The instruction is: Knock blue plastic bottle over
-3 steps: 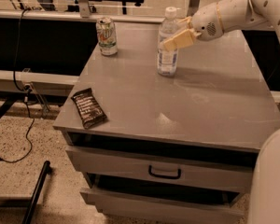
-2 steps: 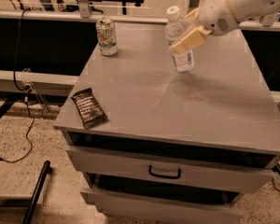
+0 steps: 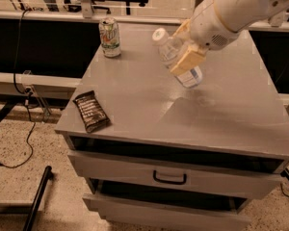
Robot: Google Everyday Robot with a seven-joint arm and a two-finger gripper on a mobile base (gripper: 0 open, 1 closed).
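Steeply tilted, clear blue plastic bottle [image 3: 167,47] against tan gripper [image 3: 177,53], grip unclear, grey tabletop [image 3: 135,93]

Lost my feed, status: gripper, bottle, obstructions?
Gripper pressed against the blue plastic bottle. Bottle tilted, cap toward the soda can, not flat. Snack bar far off, nothing blocking.

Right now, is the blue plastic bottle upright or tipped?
Tipped: the blue plastic bottle leans, cap toward the soda can, end effector at its middle.

Soda can [image 3: 110,36] upright at the grey tabletop's [image 3: 135,95] upper left — dark snack packet [image 3: 91,111] flat near its lower-left corner.
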